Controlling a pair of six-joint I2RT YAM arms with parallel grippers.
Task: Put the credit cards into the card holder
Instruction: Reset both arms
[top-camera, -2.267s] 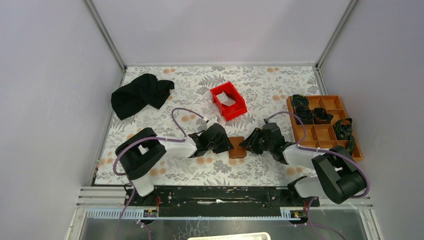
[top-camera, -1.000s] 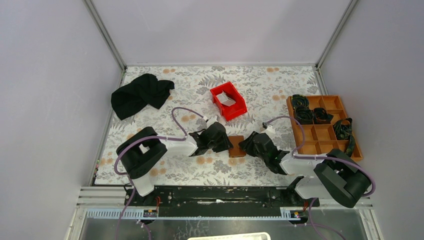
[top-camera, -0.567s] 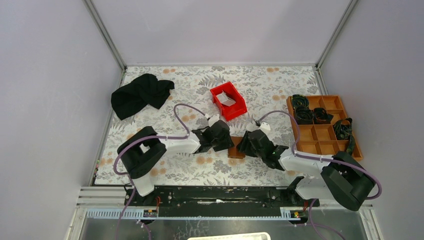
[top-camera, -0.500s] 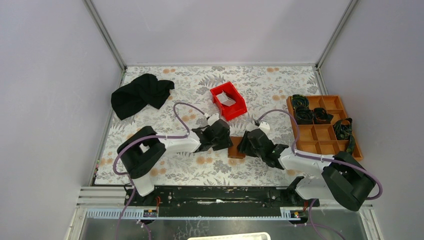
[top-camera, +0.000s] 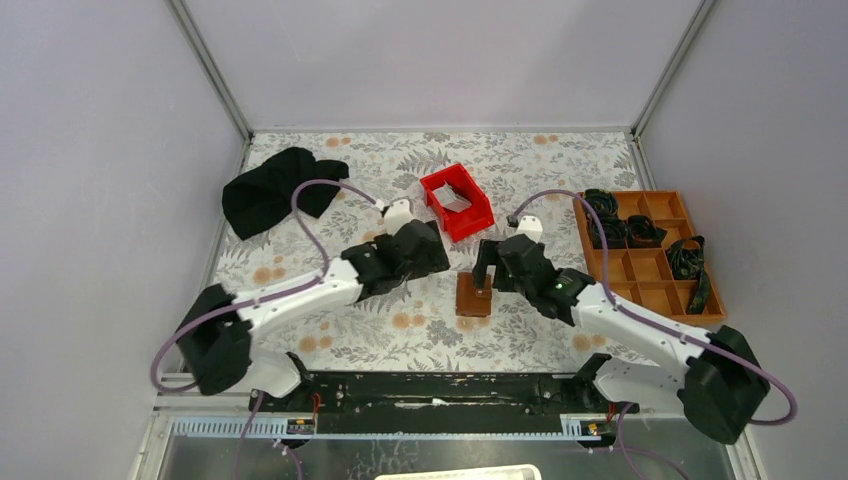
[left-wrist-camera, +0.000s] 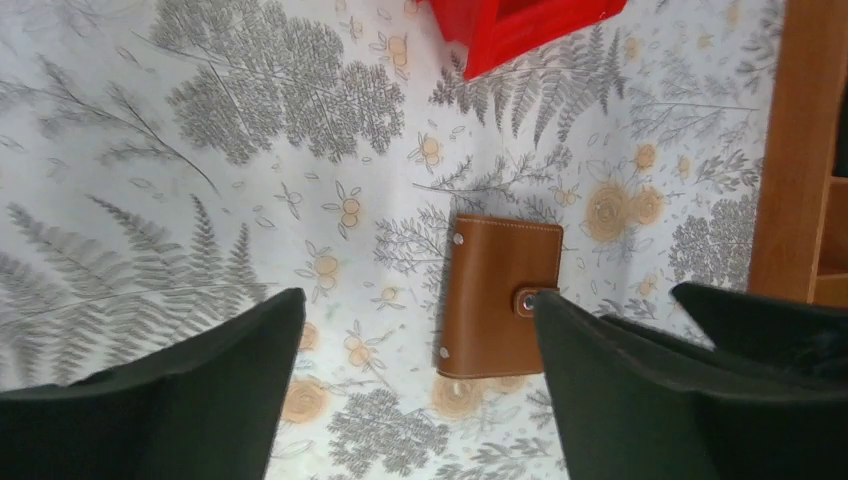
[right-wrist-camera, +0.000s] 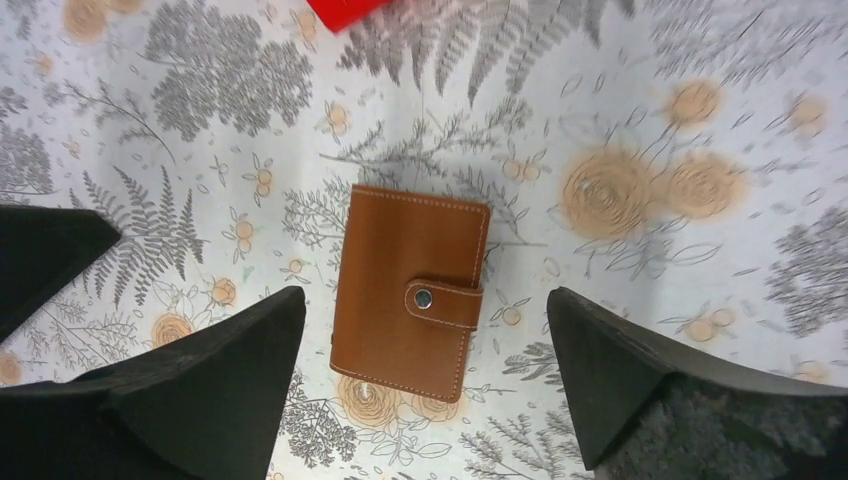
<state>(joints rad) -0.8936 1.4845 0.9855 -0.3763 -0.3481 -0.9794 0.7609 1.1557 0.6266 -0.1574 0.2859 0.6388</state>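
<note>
Right wrist view shows the small brown leather folding wallet (right-wrist-camera: 400, 290) clasped on the floral tabletop (right-wrist-camera: 640, 90), below our right tool (right-wrist-camera: 422, 300) and left tool (left-wrist-camera: 417, 298), both spread wide, empty. We judge it light, supple; pinch its stitched edges.

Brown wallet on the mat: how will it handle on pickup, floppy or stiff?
The wallet lies flat with its tab snapped, so it probably stays closed when lifted. Lying low on the patterned mat, it may slide rather than tip if pushed.
</note>
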